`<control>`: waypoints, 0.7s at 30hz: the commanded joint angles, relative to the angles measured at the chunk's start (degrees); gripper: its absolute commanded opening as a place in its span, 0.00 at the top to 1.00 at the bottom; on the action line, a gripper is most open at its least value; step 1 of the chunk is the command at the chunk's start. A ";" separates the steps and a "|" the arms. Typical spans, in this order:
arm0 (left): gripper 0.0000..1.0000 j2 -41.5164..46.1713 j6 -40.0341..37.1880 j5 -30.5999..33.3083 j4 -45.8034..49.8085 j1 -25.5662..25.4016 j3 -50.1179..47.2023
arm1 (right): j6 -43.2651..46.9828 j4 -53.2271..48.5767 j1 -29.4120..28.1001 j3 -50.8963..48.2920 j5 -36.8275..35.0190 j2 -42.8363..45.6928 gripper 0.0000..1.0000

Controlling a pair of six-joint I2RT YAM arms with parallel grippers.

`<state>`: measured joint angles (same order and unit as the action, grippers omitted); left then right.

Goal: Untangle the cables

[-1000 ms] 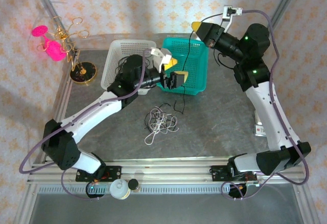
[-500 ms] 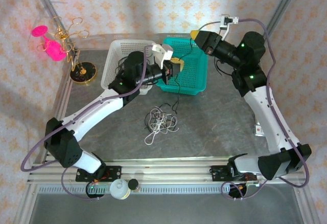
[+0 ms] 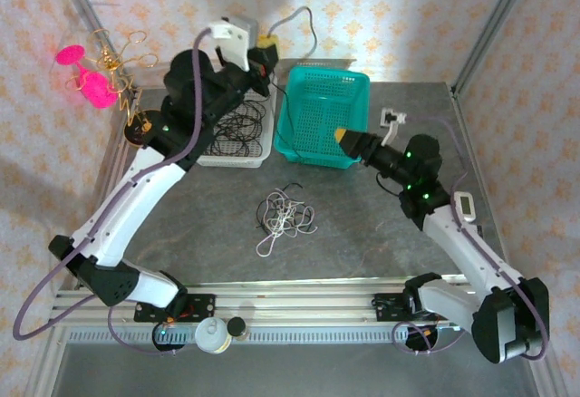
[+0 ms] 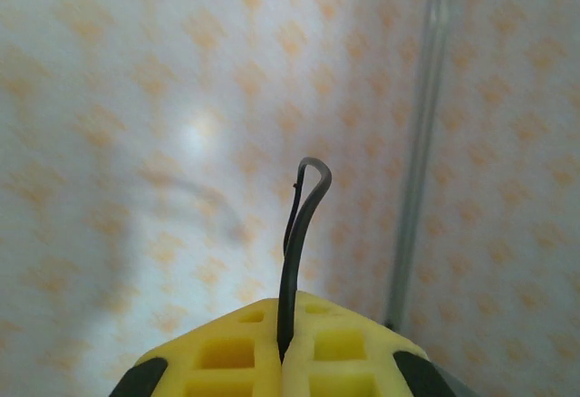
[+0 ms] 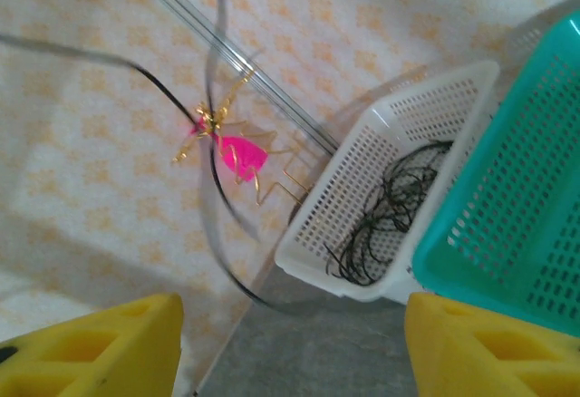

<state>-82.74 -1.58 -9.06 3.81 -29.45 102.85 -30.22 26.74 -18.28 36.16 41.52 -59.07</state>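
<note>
Where the grey table [image 3: 362,243] lies bare ahead of the arm bases, the tangle of cables [image 3: 285,218] rests loose, a whitish cord looped through a black one (neither gripper touches it). Beyond it, the right gripper [image 3: 343,134] hangs well above the right side of the teal basket [image 3: 322,107]; its wrist view shows the yellow fingers [image 5: 91,347] wide apart with nothing between them. Left of that basket, the white basket [image 3: 231,159] holds a heap of coiled black cords [image 3: 237,127]. Farthest back, the left gripper [image 3: 265,55] is raised above the white basket, jaws pressed together on a thin black cord [image 4: 304,225] whose short loop sticks out past the fingertips.
</note>
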 commanded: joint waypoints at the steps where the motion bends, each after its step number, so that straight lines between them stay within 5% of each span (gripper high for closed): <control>1: 1.00 -3.33 -3.37 7.01 2.82 1.83 5.89 | 6.54 11.08 -2.08 -3.54 -4.35 2.54 0.34; 11: 1.00 -13.83 -7.47 16.02 3.84 9.37 13.43 | 12.70 18.08 -5.92 -15.77 -10.86 3.70 0.35; 21: 1.00 -17.47 -2.42 18.49 -2.52 16.30 -0.25 | 14.53 22.34 -8.09 -22.28 -18.89 2.89 0.38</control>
<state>-100.16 -6.04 7.40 5.13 -13.96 105.43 -17.85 44.49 -25.58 14.46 26.94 -56.18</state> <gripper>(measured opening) 0.041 0.622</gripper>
